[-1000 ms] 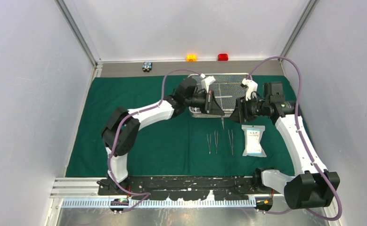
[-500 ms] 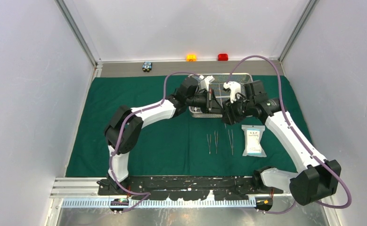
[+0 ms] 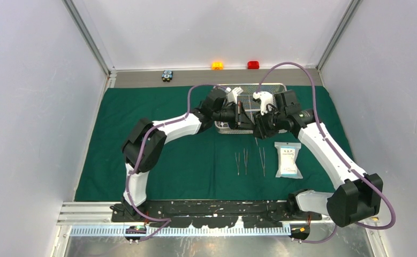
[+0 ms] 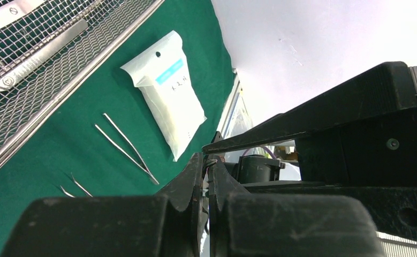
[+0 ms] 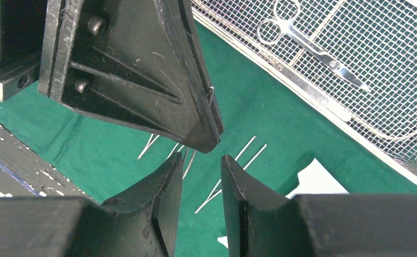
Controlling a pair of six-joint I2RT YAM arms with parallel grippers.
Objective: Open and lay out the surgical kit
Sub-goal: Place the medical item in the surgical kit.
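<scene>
Surgical kit spread over dark green cloth, filling middle of top view. Wire-mesh tray upper centre, half hidden by arms. Tweezers in row lower centre, white-blue packet just right of them. Left gripper and right gripper tip to tip at tray's near rim; thin steel instrument pokes out below.

Left wrist: fingers pinched together on instrument, only sliver showing. Packet upper centre, tray upper left.

Right wrist: fingers part spread, gripping nothing, flanking left gripper's tip. Scissors in tray, upper right.

Table bears green cloth; orange block; red block; black-blue block.
</scene>
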